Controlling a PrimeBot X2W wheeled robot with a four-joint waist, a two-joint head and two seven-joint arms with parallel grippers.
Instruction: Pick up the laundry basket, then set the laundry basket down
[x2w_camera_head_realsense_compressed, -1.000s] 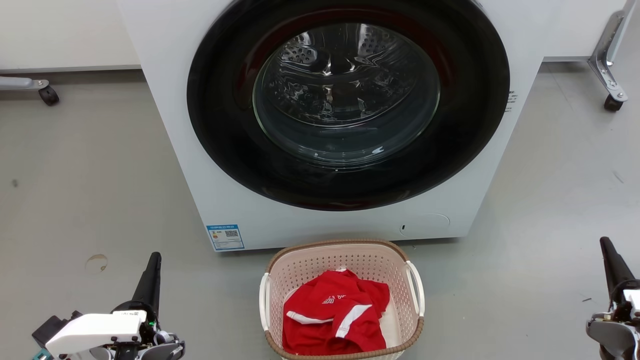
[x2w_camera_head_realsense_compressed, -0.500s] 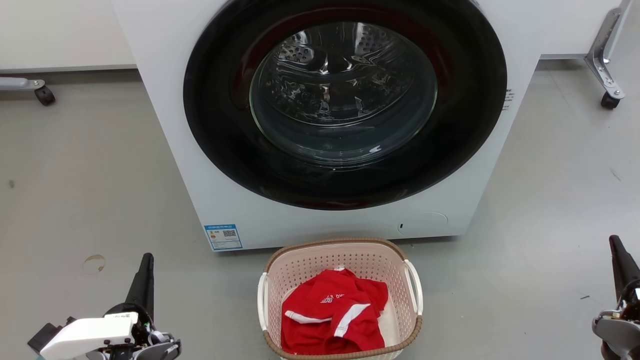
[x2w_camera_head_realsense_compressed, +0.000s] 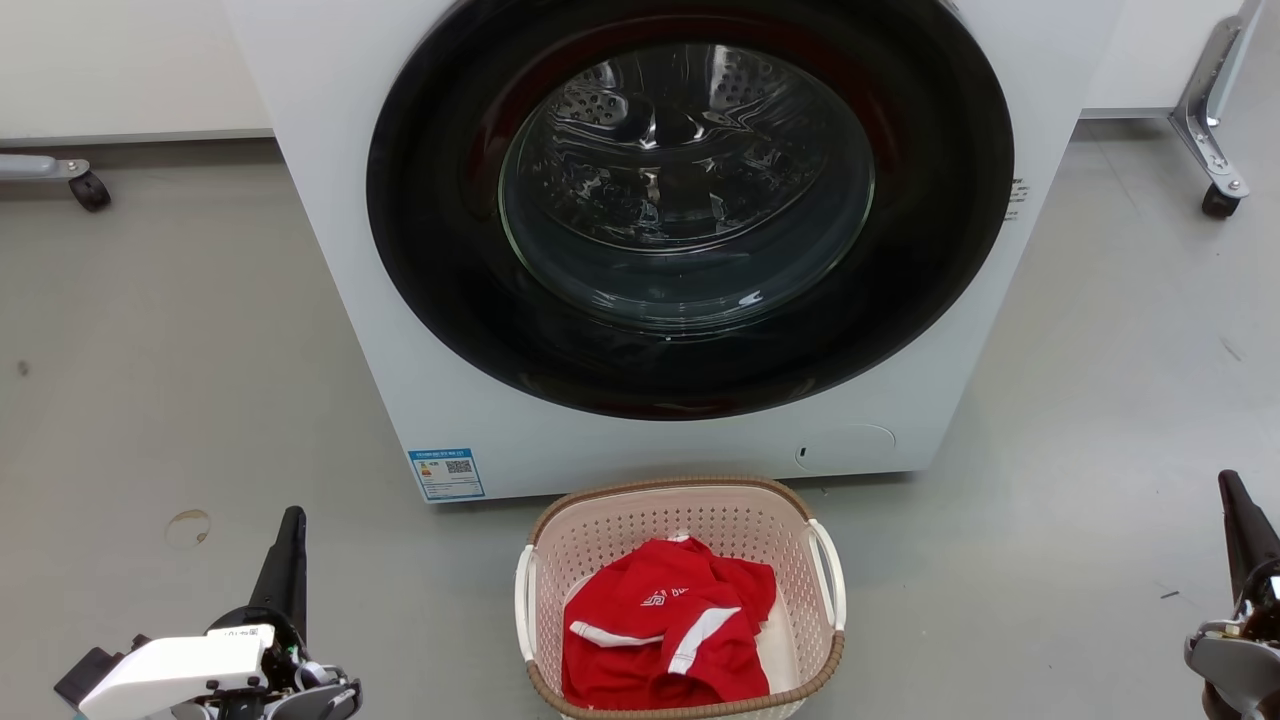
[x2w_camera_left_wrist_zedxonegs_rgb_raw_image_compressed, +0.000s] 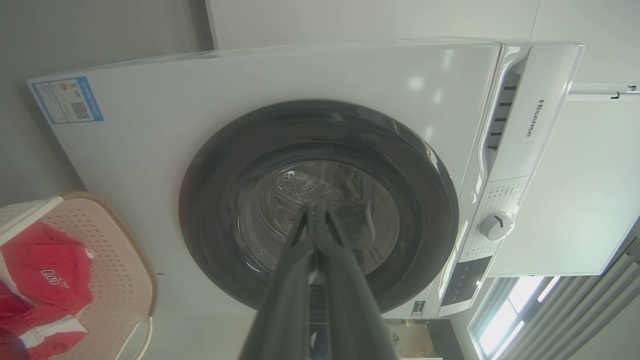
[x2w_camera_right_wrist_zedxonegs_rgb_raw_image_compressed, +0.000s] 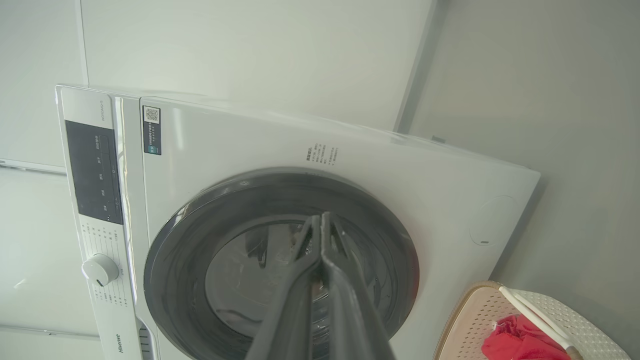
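Laundry basket (x2w_camera_head_realsense_compressed: 625, 540) is sitting on the grey floor (x2w_camera_head_realsense_compressed: 150, 350), right in front of the washer (x2w_camera_head_realsense_compressed: 400, 330). Whether its back rim is touching the machine is hard to call from here. Its near rim is running off the bottom of the head view, so that end is cut off.

A red garment (x2w_camera_head_realsense_compressed: 665, 630) is lying crumpled inside and covering most of the bottom. The white print on it is too small to read.

Left claw (x2w_camera_head_realsense_compressed: 290, 525) is hanging low, well off to the basket's left, fingers pressed together, pointing toward the washer and gripping nothing. Right claw (x2w_camera_head_realsense_compressed: 1235, 500) is doing likewise far out on the right, pinched shut and empty, with its wrist half cut by the frame edge.

Each wrist view is catching just a corner of the basket, with the closed fingers lining up on the washer's dark door (x2w_camera_left_wrist_zedxonegs_rgb_raw_image_compressed: 220, 210).
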